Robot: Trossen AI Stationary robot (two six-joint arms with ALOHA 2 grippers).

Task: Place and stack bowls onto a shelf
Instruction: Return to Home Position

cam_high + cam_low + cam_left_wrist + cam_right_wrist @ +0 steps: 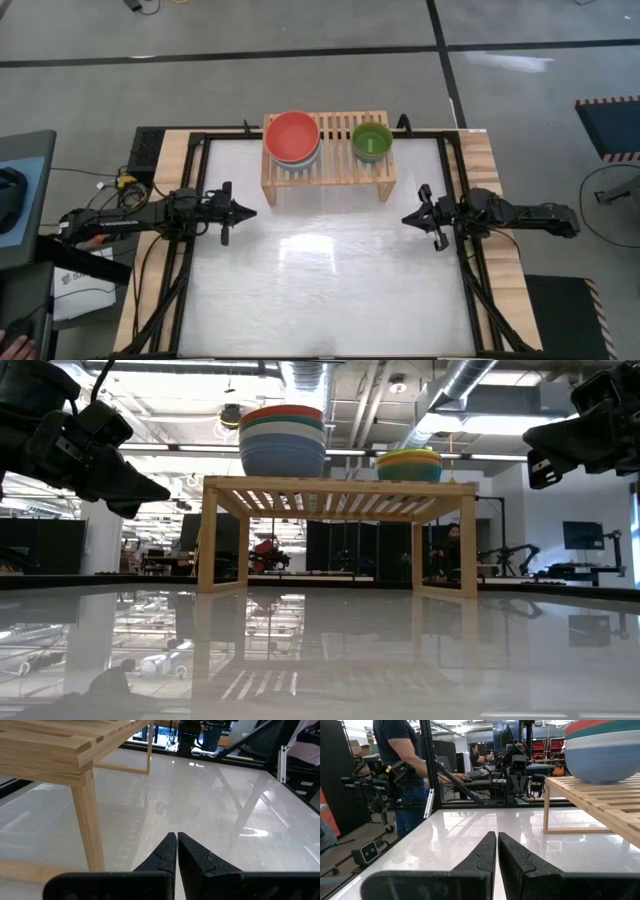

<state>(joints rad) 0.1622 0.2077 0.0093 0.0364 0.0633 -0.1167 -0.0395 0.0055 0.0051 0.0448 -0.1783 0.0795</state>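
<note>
Overhead, at middle left of the frame: left gripper, over the left side of the white table, claw fully closed, nothing held, tip pointing toward picture centre. Upper centre: light-wood shelf with slatted top, standing at the table's far edge. On its left half: large stack of bowls, red-orange bowl uppermost. On its right half, apart from the first: smaller stack, green on top. Middle right: right gripper, likewise closed tight and empty, facing the left one across bare tabletop, both well apart from the shelf. Low view, upper left corner: left gripper hanging clear of the glossy surface. Centre: shelf on its side legs; at its left end the large stack, with slate blue bowl at the bottom, then cream-white, green and red-orange rims; at its right end the smaller stack, yellow and green bands over a teal base. Upper right corner: right gripper, about level with the bowls. Left wrist view: left arm's fingers touching along their length, shelf corner and leg at upper left. Right wrist view: right arm's fingers in the same closed pose, shelf edge and slate blue bowl at upper right, a person standing beyond the table at upper left.
</note>
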